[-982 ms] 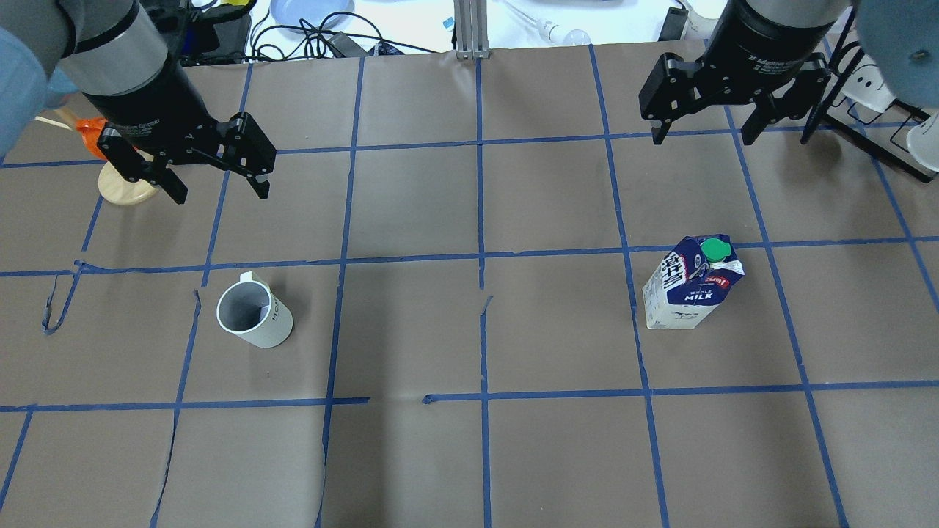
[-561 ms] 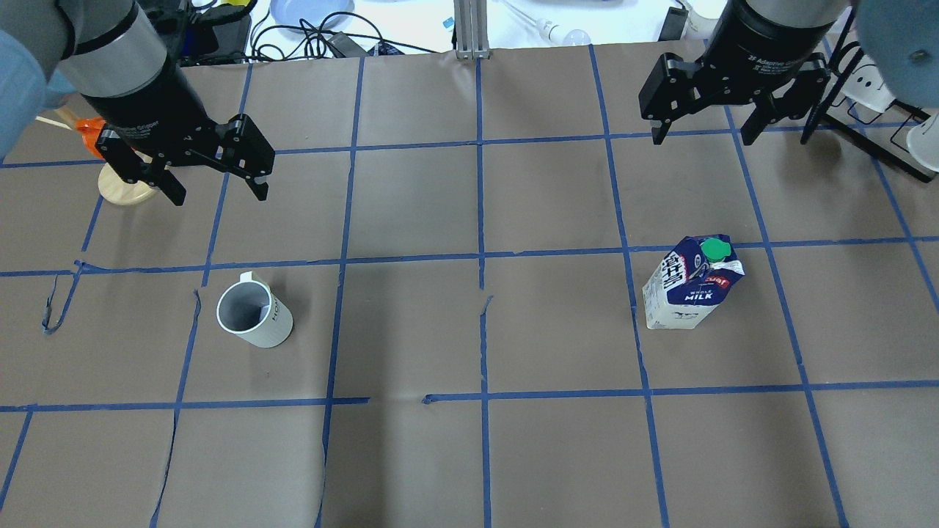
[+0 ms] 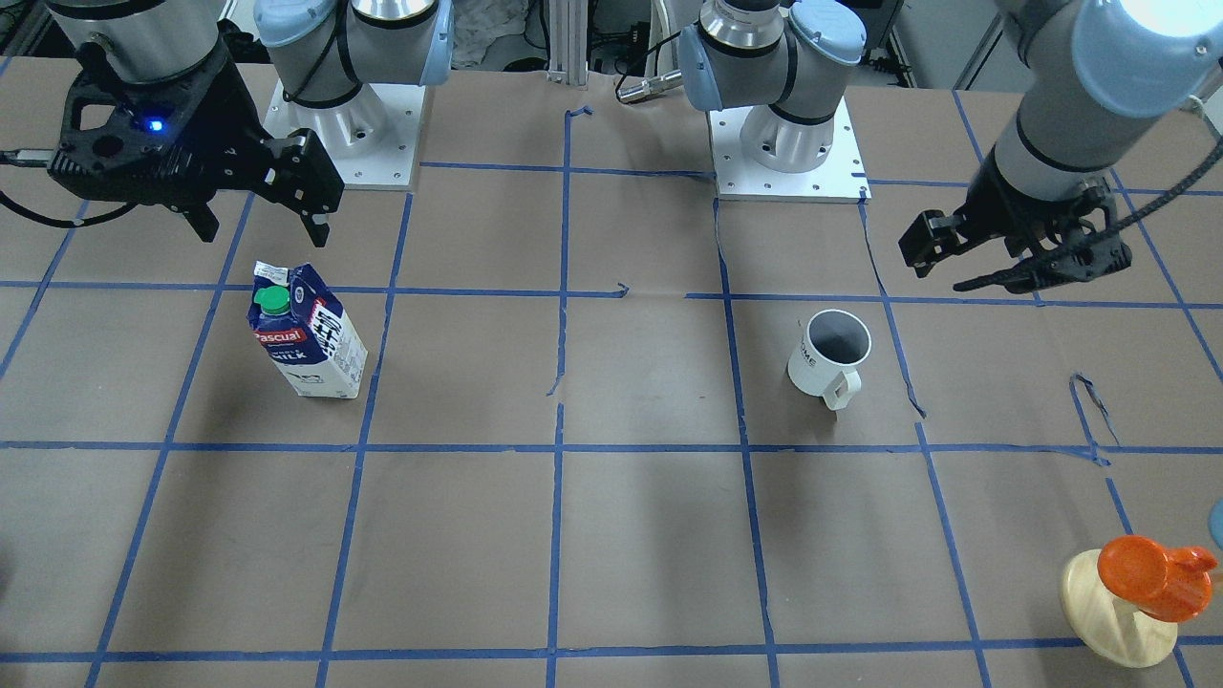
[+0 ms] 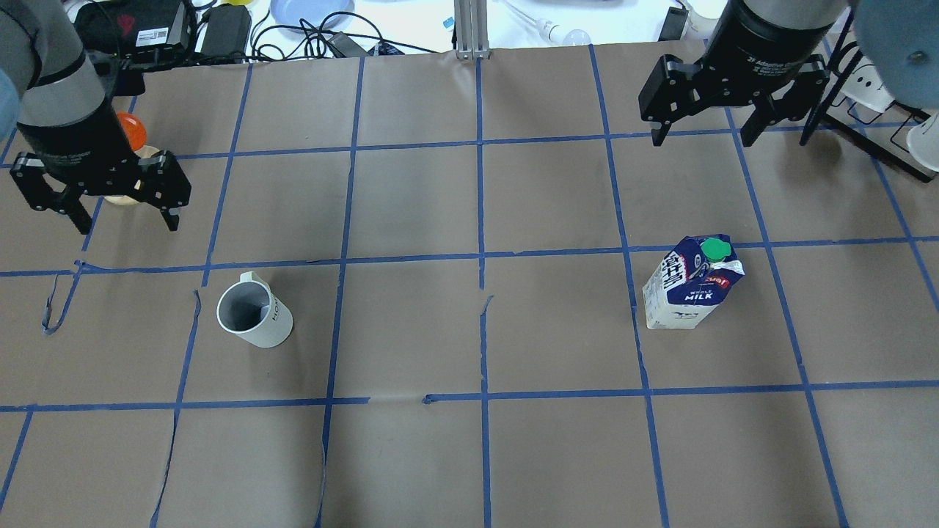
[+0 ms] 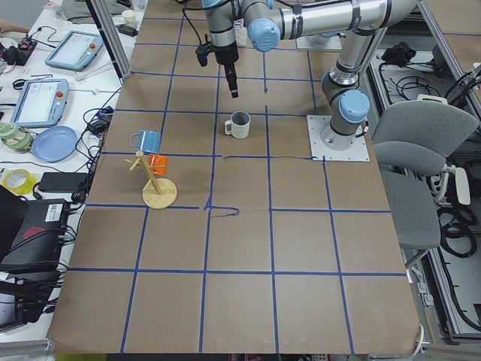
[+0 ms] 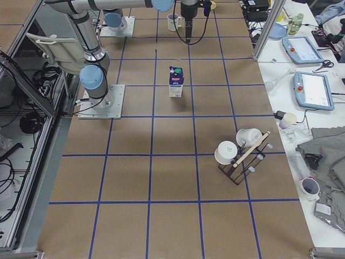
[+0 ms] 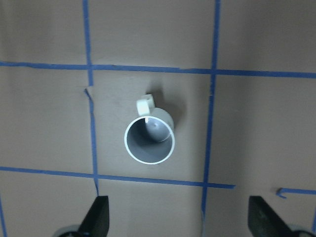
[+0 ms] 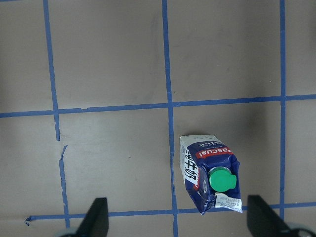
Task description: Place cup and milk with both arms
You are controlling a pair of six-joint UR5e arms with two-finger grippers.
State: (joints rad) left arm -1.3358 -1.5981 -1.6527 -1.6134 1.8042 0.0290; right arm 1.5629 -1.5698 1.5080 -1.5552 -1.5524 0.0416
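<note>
The white cup (image 4: 253,312) stands upright on the brown table, left of the middle, handle toward the far side; it also shows in the front view (image 3: 829,352) and the left wrist view (image 7: 149,139). The milk carton (image 4: 693,286) stands upright on the right, green cap up, and also shows in the front view (image 3: 306,334) and the right wrist view (image 8: 210,177). My left gripper (image 4: 125,220) is open and empty, above the table, left of and beyond the cup. My right gripper (image 4: 702,138) is open and empty, well beyond the milk.
A wooden mug stand with an orange cup (image 4: 128,158) stands right behind my left gripper, also seen in the front view (image 3: 1127,592). A black rack with white cups (image 6: 240,154) stands at the table's right end. Cables and devices (image 4: 220,29) lie along the far edge.
My left gripper has swung to the left, away from above the cup's column, and turned. The right gripper, cup and milk have not moved.
</note>
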